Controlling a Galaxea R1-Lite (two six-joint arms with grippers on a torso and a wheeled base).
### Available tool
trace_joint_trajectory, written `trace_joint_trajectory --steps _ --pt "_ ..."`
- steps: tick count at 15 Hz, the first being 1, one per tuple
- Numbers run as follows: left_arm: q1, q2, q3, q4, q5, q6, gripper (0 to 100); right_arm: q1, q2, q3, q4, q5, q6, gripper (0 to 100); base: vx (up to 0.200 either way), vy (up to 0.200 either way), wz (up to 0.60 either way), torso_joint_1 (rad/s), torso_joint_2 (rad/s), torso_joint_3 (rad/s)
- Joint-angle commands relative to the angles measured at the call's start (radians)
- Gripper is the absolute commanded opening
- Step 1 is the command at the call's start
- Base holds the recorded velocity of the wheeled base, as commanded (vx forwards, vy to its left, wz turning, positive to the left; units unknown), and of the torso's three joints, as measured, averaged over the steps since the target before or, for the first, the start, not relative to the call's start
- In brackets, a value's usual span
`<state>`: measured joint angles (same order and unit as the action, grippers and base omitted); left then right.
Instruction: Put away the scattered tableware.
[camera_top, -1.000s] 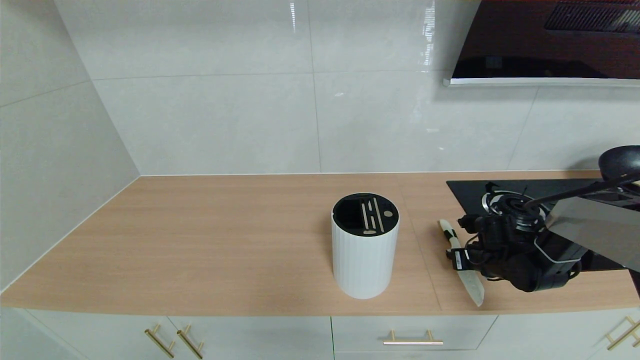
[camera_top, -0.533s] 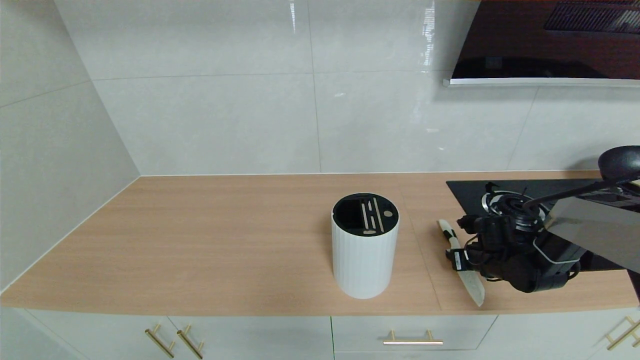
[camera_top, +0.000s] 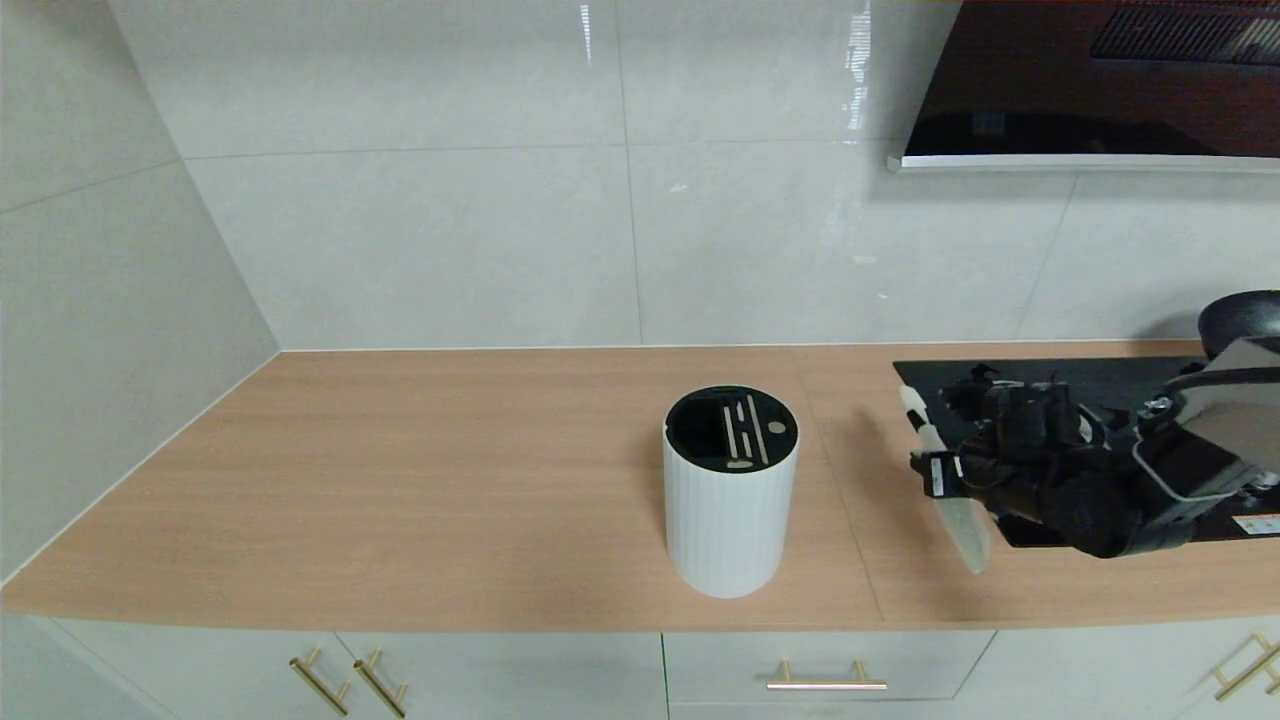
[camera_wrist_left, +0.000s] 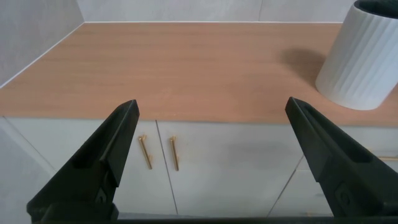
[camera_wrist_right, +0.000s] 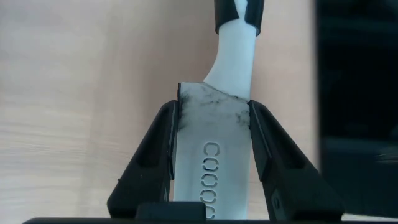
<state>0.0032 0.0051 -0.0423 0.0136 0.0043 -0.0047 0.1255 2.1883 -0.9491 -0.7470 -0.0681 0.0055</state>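
At frame right, the right hand (camera_top: 945, 478) pinched the knife (camera_top: 962, 525) by the blade near its handle, probably to leave the tip free for the slotted knife block (camera_top: 730, 500) at centre.

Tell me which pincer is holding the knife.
The right pincer: it is shut on the pale blade of the knife. The left pincer is open and empty.

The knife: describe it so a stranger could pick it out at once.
At the wooden counter, look between the white ribbed holder and the black hob. There the right pincer grips a knife by its blade. It alone is long and pale, with a black band on its handle.
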Motion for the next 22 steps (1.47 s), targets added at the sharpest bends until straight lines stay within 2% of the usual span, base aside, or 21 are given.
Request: trace_joint_trajectory --steps 1,2,3,6,7,8,9,10,11,12,14,16,17,18,19,20,22 --pt "-0.020 0.082 -0.148 0.052 -0.067 -0.003 100 0.013 -0.242 0.032 0.017 -0.001 -0.001 0 0.000 0.000 0.00 0.000 0.00 0.000" --pt "-0.029 0.176 -0.232 0.080 -0.122 -0.001 100 0.029 -0.297 0.018 0.044 -0.001 -0.001 0 0.000 0.000 0.00 0.000 0.00 0.000" --pt "-0.032 0.325 -0.337 0.088 -0.205 -0.001 100 0.059 -0.363 -0.010 0.090 -0.004 0.002 0 0.000 0.000 0.00 0.000 0.00 0.000" --pt "-0.037 0.797 -0.557 0.078 -0.438 0.018 100 0.201 -0.490 -0.031 0.158 -0.050 0.005 0 0.000 0.000 0.00 0.000 0.00 0.000" --pt "-0.048 0.918 -0.597 0.040 -0.468 0.028 100 0.264 -0.518 -0.031 0.158 -0.095 0.005 0 0.000 0.000 0.00 0.000 0.00 0.000" --pt "-0.077 0.981 -0.611 0.000 -0.466 0.022 100 0.296 -0.538 -0.030 0.158 -0.122 0.007 0 0.000 0.000 0.00 0.000 0.00 0.000" --pt "-0.160 1.059 -0.626 -0.077 -0.461 -0.005 100 0.345 -0.562 -0.023 0.163 -0.145 0.007 0 0.000 0.000 0.00 0.000 0.00 0.000" --pt "-0.256 1.159 -0.654 -0.169 -0.458 -0.106 100 0.417 -0.591 -0.007 0.176 -0.151 0.007 0 0.000 0.000 0.00 0.000 0.00 0.000" --pt "-0.330 1.236 -0.680 -0.224 -0.458 -0.186 100 0.465 -0.594 0.003 0.192 -0.154 0.019 0 0.000 0.000 0.00 0.000 0.00 0.000" --pt "-0.373 1.302 -0.699 -0.284 -0.460 -0.255 100 0.516 -0.596 0.013 0.198 -0.162 0.050 0 0.000 0.000 0.00 0.000 0.00 0.000" --pt "-0.443 1.445 -0.714 -0.466 -0.461 -0.374 100 0.600 -0.582 0.016 0.196 -0.190 0.094 0 0.000 0.000 0.00 0.000 0.00 0.000" --pt "-0.485 1.593 -0.717 -0.673 -0.461 -0.503 100 0.672 -0.561 0.015 0.196 -0.225 0.137 0 0.000 0.000 0.00 0.000 0.00 0.000" --pt "-0.489 1.649 -0.723 -0.774 -0.464 -0.541 100 0.692 -0.548 0.015 0.196 -0.226 0.148 0 0.000 0.000 0.00 0.000 0.00 0.000" --pt "-0.499 1.693 -0.734 -0.851 -0.472 -0.561 100 0.709 -0.533 0.015 0.196 -0.226 0.152 0 0.000 0.000 0.00 0.000 0.00 0.000" --pt "-0.511 1.733 -0.763 -0.888 -0.477 -0.580 100 0.720 -0.516 0.013 0.187 -0.236 0.165 0 0.000 0.000 0.00 0.000 0.00 0.000" --pt "-0.531 1.764 -0.800 -0.890 -0.477 -0.594 100 0.737 -0.507 0.010 0.187 -0.240 0.188 0 0.000 0.000 0.00 0.000 0.00 0.000" --pt "-0.546 1.817 -0.867 -0.890 -0.474 -0.594 100 0.750 -0.498 0.013 0.187 -0.240 0.202 0 0.000 0.000 0.00 0.000 0.00 0.000"
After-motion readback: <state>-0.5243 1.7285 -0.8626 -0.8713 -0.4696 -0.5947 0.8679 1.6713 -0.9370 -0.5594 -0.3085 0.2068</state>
